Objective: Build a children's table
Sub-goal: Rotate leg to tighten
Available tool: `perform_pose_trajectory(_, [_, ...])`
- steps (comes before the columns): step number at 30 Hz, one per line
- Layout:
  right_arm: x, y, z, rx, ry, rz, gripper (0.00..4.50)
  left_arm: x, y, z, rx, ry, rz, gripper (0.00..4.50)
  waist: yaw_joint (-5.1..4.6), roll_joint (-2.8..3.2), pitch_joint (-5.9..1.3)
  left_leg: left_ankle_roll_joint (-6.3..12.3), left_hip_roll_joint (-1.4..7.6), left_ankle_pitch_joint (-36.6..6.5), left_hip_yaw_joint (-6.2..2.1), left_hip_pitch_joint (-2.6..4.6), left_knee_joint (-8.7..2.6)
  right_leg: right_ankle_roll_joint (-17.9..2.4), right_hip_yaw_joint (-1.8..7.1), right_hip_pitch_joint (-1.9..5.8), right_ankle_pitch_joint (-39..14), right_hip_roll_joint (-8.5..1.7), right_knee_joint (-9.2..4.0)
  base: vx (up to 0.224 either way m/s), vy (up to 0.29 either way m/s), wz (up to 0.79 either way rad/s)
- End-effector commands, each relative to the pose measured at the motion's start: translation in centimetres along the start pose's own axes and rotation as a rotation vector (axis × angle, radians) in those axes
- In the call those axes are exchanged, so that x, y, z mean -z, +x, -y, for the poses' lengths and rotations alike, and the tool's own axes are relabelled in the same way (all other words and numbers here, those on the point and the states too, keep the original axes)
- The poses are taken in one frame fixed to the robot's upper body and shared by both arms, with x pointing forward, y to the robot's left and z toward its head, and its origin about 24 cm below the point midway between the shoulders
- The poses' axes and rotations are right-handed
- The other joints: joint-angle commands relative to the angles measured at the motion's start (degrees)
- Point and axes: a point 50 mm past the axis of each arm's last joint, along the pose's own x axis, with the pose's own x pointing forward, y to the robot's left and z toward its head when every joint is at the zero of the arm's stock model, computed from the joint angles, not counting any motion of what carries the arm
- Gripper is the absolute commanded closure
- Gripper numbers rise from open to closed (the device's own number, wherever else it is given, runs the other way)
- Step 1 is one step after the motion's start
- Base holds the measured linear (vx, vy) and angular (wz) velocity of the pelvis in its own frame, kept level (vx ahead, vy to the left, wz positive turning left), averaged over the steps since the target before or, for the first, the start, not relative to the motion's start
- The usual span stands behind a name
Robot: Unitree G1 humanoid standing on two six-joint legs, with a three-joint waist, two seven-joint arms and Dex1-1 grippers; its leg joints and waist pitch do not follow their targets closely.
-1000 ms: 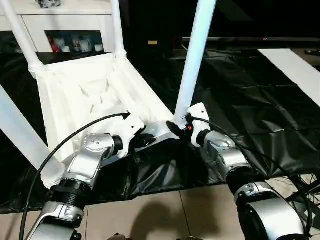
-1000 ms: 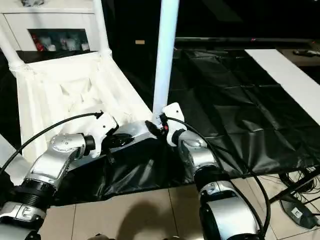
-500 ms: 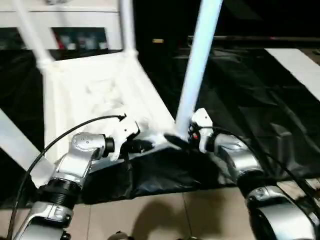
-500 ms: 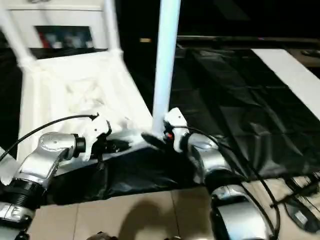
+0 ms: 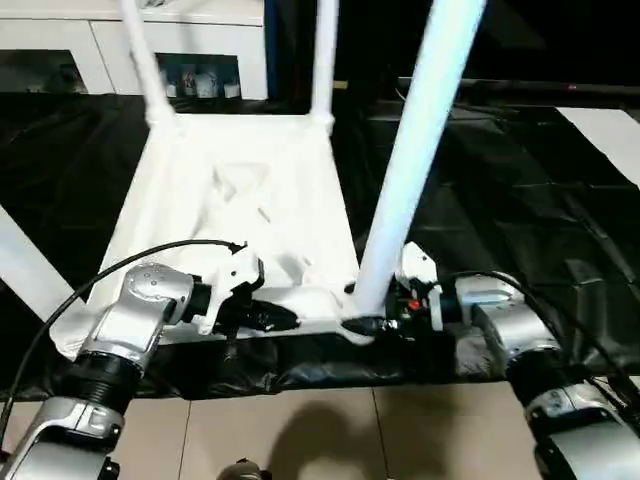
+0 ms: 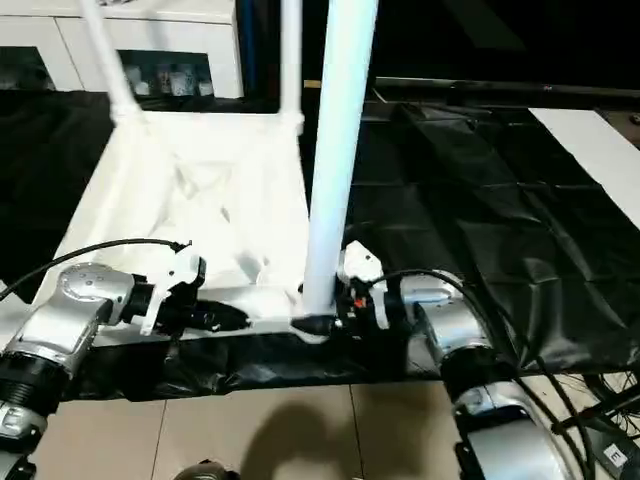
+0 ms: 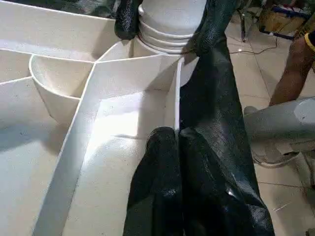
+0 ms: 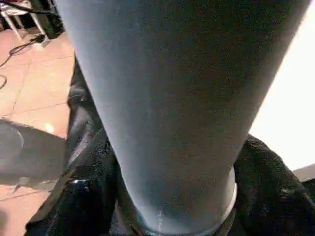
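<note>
The white table top (image 5: 250,200) lies upside down on a black sheet, ribbed underside up. Legs rise from its far sockets (image 5: 145,60) (image 5: 322,60), and another leg (image 5: 25,270) slants up at the near left. My left gripper (image 5: 275,318) is shut on the near rim; its fingers (image 7: 165,152) pinch the thin rim wall (image 7: 176,98). My right gripper (image 5: 365,322) is shut around the base of the near-right leg (image 5: 410,170), just above its corner socket. Its black fingers (image 8: 88,206) wrap that leg (image 8: 172,98).
The black sheet (image 5: 500,200) covers the raised work surface under and to the right of the table. Beige tiles (image 5: 300,430) lie in front. A white glass-door cabinet (image 5: 200,40) stands behind. A white strip (image 5: 610,130) lies far right. A person's leg (image 7: 295,64) shows beside the work.
The table has swung, so its near rim now runs level across the picture. Both grippers keep their holds. My right forearm now reaches in more from the side.
</note>
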Motion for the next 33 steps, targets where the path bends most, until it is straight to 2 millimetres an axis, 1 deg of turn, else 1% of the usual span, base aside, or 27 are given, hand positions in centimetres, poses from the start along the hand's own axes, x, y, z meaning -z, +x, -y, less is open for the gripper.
perform_pose_trajectory(1, [0.6,2.9,-1.9,-0.172,-0.009,-0.048,1.8,-1.9,0.9,-0.8,-0.049,0.066,0.039,4.5,-0.15,0.36,-3.7,1.43,5.96,-11.0,-3.05,1.0,-4.27,-12.27,4.47,2.42,-14.4,-6.64,-4.32,0.0,0.0,0.0])
perform_pose_trajectory(2, [0.6,2.9,-1.8,-0.171,-0.009,-0.048,1.8,-1.9,0.9,-0.8,-0.051,0.066,0.039,4.5,-0.11,0.41,-3.69,1.28,5.97,-11.22,-3.06,1.05,-4.27,-12.23,4.48,2.41,-14.89,-6.7,-4.39,0.0,0.0,0.0])
perform_pose_trajectory(3, [0.5,3.2,-1.5,-0.121,-0.001,-0.032,1.81,-1.9,1.0,-1.0,-0.085,0.063,0.041,4.5,-0.09,0.44,-3.7,1.05,6.0,-11.24,-3.08,1.03,-4.29,-12.13,4.51,2.41,-15.22,-6.72,-4.4,0.0,0.0,0.0])
perform_pose_trajectory(4, [0.4,3.6,-1.1,-0.057,0.011,-0.016,1.82,-2.0,1.2,-1.1,-0.12,0.062,0.044,4.5,-0.15,0.3,-3.56,0.9,5.94,-11.84,-3.13,0.98,-4.36,-11.8,4.51,2.42,-16.54,-6.72,-4.59,0.0,0.0,0.0])
perform_pose_trajectory(5, [0.4,3.9,-0.8,-0.006,0.023,-0.009,1.82,-2.1,1.3,-1.2,-0.143,0.063,0.047,4.5,-0.27,0.33,-3.48,0.54,6.05,-12.29,-3.21,1.04,-4.44,-11.74,4.59,2.25,-17.53,-6.87,-4.64,0.0,0.0,0.0])
perform_pose_trajectory(6, [0.4,4.2,-0.3,0.07,0.046,-0.007,1.83,-2.2,1.5,-1.3,-0.176,0.058,0.051,4.5,-0.54,0.38,-3.21,-0.34,5.93,-14.27,-3.5,1.19,-4.6,-11.11,4.53,2.17,-21.15,-7.0,-5.13,0.0,0.0,0.0])
perform_pose_trajectory(7, [0.4,4.6,0.2,0.143,0.058,-0.004,1.83,-2.4,1.7,-1.4,-0.201,0.056,0.06,4.5,-1.07,0.26,-2.95,-1.2,5.89,-16.85,-3.73,1.45,-4.72,-10.2,4.47,1.99,-25.68,-7.04,-5.65,0.0,0.0,0.0])
perform_pose_trajectory(8, [0.4,4.6,0.2,0.143,0.058,-0.004,1.83,-2.4,1.7,-1.4,-0.201,0.056,0.06,4.5,-1.31,0.32,-2.86,-1.74,5.92,-17.96,-3.9,1.66,-4.78,-9.68,4.45,1.87,-27.61,-7.14,-5.83,0.0,0.0,0.0])
perform_pose_trajectory(9, [0.3,5.1,0.7,0.235,0.08,-0.005,1.83,-2.7,2.0,-1.4,-0.235,0.052,0.066,4.5,-1.68,0.27,-2.88,-2.05,5.8,-19.38,-4.12,1.7,-4.77,-8.56,4.38,1.99,-30.51,-7.28,-6.21,0.0,0.0,0.0])
perform_pose_trajectory(11, [0.3,5.6,1.3,0.347,0.118,-0.01,1.83,-2.9,2.4,-1.4,-0.272,0.046,0.066,4.5,-2.47,0.34,-2.9,-2.68,5.91,-20.07,-4.49,1.53,-5.05,-8.15,4.28,1.98,-30.78,-7.1,-6.06,0.0,0.0,0.0])
perform_pose_trajectory(12, [0.3,6.1,1.7,0.441,0.15,-0.017,1.84,-3.2,2.8,-1.5,-0.318,0.036,0.069,4.5,-2.95,0.13,-2.95,-2.84,5.88,-19.89,-4.53,1.31,-5.1,-8.15,4.34,2.05,-30.12,-7.14,-5.99,0.0,0.0,0.0])
perform_pose_trajectory(13, [0.3,6.1,1.7,0.441,0.15,-0.017,1.84,-3.2,2.8,-1.5,-0.318,0.036,0.069,4.5,-3.14,0.18,-2.96,-3.07,5.95,-19.64,-4.59,1.24,-5.13,-8.23,4.39,2.11,-29.71,-7.23,-5.93,0.0,0.0,0.0])
perform_pose_trajectory(14, [0.2,7.0,2.1,0.541,0.195,-0.021,1.84,-3.7,3.7,-1.4,-0.368,0.021,0.083,4.5,-3.66,0.07,-3.01,-3.33,5.86,-19.79,-4.55,1.32,-5.06,-8.41,4.44,1.91,-29.2,-7.13,-5.88,0.0,0.0,0.0])
perform_pose_trajectory(15, [0.0,7.6,2.1,0.567,0.204,-0.024,1.84,-4.2,4.4,-1.2,-0.388,0.014,0.102,4.5,-3.79,0.1,-2.96,-3.28,5.78,-19.85,-4.54,1.35,-5.01,-8.48,4.47,1.79,-29.12,-7.06,-5.99,0.0,0.0,0.0])
perform_pose_trajectory(16, [0.0,7.7,2.1,0.569,0.205,-0.024,1.84,-4.3,4.5,-1.2,-0.389,0.013,0.105,4.5,-3.89,0.03,-3.14,-2.98,5.69,-19.51,-4.34,1.54,-4.71,-8.74,4.56,1.68,-28.27,-7.19,-6.08,0.0,0.0,0.0])
perform_pose_trajectory(18, [-0.2,8.4,1.7,0.534,0.202,-0.006,1.84,-4.8,5.3,-0.8,-0.374,0.015,0.128,4.5,-3.79,0.01,-3.23,-1.72,5.53,-17.81,-4.03,1.23,-4.57,-9.09,4.69,1.85,-25.51,-7.06,-6.01,0.0,0.0,0.0])
perform_pose_trajectory(19, [-0.2,8.4,1.7,0.534,0.202,-0.006,1.84,-4.8,5.3,-0.8,-0.374,0.015,0.128,4.5,-3.73,0.0,-3.37,-1.04,5.57,-16.3,-3.85,1.08,-4.53,-9.74,4.77,1.97,-22.3,-6.92,-5.67,0.0,0.0,0.0])
perform_pose_trajectory(20, [-0.2,8.4,1.7,0.534,0.202,-0.006,1.84,-4.8,5.3,-0.8,-0.374,0.015,0.128,4.5,-3.72,0.01,-3.39,-0.75,5.58,-15.61,-3.8,0.98,-4.58,-10.06,4.77,2.06,-20.85,-6.83,-5.5,0.0,0.0,0.0])
perform_pose_trajectory(21, [-0.4,8.7,1.6,0.517,0.207,0.013,1.49,-5.0,5.7,-0.6,-0.361,0.014,0.141,4.5,-3.69,-0.04,-3.48,-0.27,5.51,-14.54,-3.62,1.01,-4.52,-10.62,4.74,2.09,-18.52,-6.69,-5.24,0.0,0.0,0.0])
perform_pose_trajectory(22, [-0.4,8.7,1.6,0.514,0.21,0.016,1.28,-5.0,5.8,-0.6,-0.36,0.014,0.142,4.5,-3.62,-0.27,-3.46,0.26,5.4,-13.91,-3.47,1.01,-4.42,-10.99,4.77,2.14,-17.6,-6.68,-5.18,0.0,0.0,0.0])
perform_pose_trajectory(23, [-0.5,8.7,1.6,0.515,0.208,0.02,1.28,-5.0,5.8,-0.6,-0.361,0.016,0.143,4.5,-3.55,-0.23,-3.47,0.45,5.36,-13.68,-3.42,1.02,-4.37,-11.09,4.77,2.15,-17.58,-6.72,-5.18,0.0,0.0,0.0])
perform_pose_trajectory(24, [-0.6,8.6,1.7,0.519,0.197,0.024,1.11,-4.9,5.8,-0.6,-0.362,0.02,0.142,4.5,-3.55,-0.22,-3.5,0.64,5.36,-13.31,-3.45,0.91,-4.32,-11.08,4.77,2.25,-17.64,-6.77,-5.17,0.0,0.0,0.0])
perform_pose_trajectory(25, [-0.6,8.4,1.8,0.52,0.172,0.024,1.11,-4.8,5.7,-0.7,-0.359,0.029,0.139,4.5,-3.49,-0.07,-3.5,0.72,5.39,-13.1,-3.48,0.85,-4.38,-11.02,4.69,2.28,-17.66,-6.7,-5.16,0.0,0.0,0.0])
perform_pose_trajectory(26, [-0.7,8.3,1.9,0.52,0.165,0.025,0.94,-4.8,5.6,-0.7,-0.356,0.032,0.138,4.5,-3.54,-0.11,-3.54,0.7,5.43,-13.05,-3.5,0.82,-4.39,-11.02,4.68,2.31,-17.48,-6.66,-5.1,0.0,0.0,0.0])
perform_pose_trajectory(30, [-0.9,7.2,2.0,0.477,0.116,0.049,0.94,-4.2,5.0,-0.3,-0.296,0.057,0.127,4.5,-3.66,0.03,-3.62,0.7,5.52,-13.08,-3.52,0.79,-4.48,-11.5,4.58,2.33,-15.93,-6.5,-4.91,0.0,0.0,0.0])
perform_pose_trajectory(32, [-0.8,6.5,1.9,0.433,0.087,0.051,0.94,-3.9,4.5,-0.1,-0.248,0.063,0.121,4.5,-3.61,0.3,-3.73,1.23,5.48,-12.24,-3.46,0.67,-4.37,-12.1,4.63,2.48,-13.4,-6.5,-4.6,0.0,0.0,0.0])
perform_pose_trajectory(33, [-0.7,6.2,1.8,0.413,0.075,0.05,0.94,-3.7,4.3,-0.1,-0.23,0.065,0.116,4.5,-3.55,0.2,-3.71,1.57,5.41,-12.21,-3.38,0.66,-4.32,-12.18,4.61,2.49,-12.94,-6.44,-4.64,0.0,0.0,0.0])
